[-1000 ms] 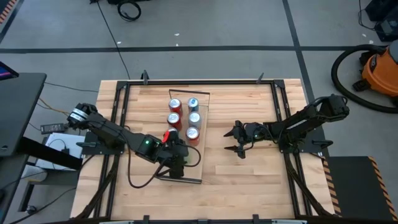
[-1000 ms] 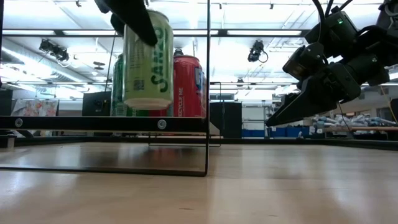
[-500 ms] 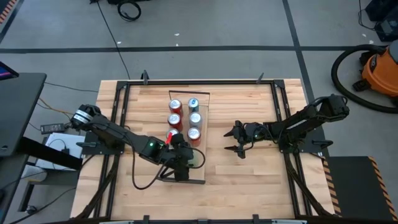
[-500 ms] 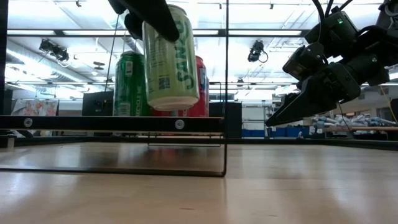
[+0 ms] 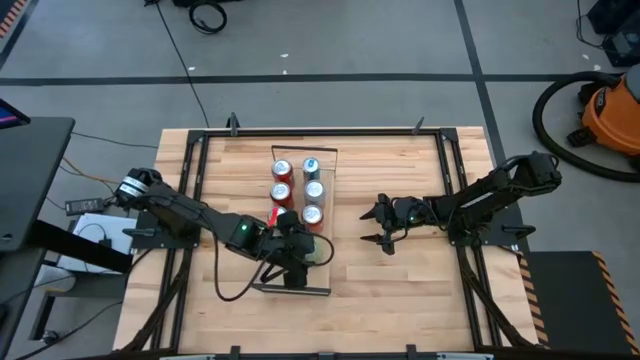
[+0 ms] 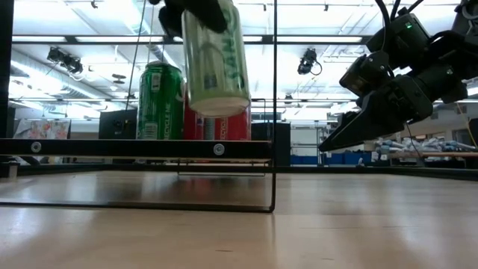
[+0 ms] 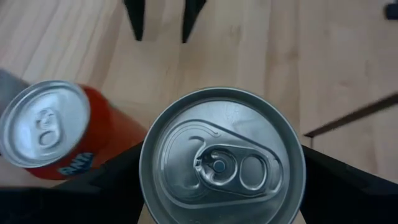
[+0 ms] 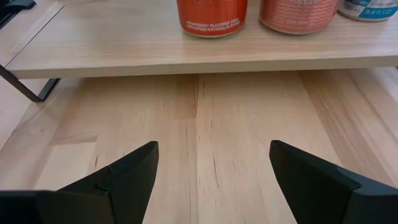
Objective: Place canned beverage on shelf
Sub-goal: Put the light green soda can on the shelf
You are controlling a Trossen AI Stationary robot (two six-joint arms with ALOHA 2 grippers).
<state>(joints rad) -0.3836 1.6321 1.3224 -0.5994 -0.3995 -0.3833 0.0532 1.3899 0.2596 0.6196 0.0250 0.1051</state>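
My left gripper point(image 5: 298, 256) is shut on a pale green can point(image 6: 216, 60), held over the near half of the shelf point(image 5: 318, 276), a narrow light-wood plank with black end rails point(image 6: 134, 148). Several cans point(image 5: 296, 186) stand upright in two rows on the shelf's far half. An orange can point(image 7: 46, 127) and a green can point(image 6: 160, 101) stand closest to the held one. My right gripper point(image 5: 385, 227) is open and empty above the table, right of the shelf and facing it point(image 8: 199, 53). My left gripper pinches the pale green can's side wall just below its top rim point(image 7: 155, 186), one finger on each side. The fingers point(image 7: 115, 180) come from above, pointing down. The can hangs below them, slightly tilted, its bottom point(image 6: 218, 112) clear of the shelf top.
Bare tabletop point(image 5: 350, 260) lies between the shelf and my right gripper. Black frame rails point(image 5: 450, 180) run along the table's edges. An orange vacuum point(image 5: 610, 115) stands on the floor at the right, and a dark desk point(image 5: 30, 180) at the left.
My left gripper has carried the pale green can toward the table's right edge and a little upward, and the can has tipped slightly. The shelf's near end has slid a little toward the right edge.
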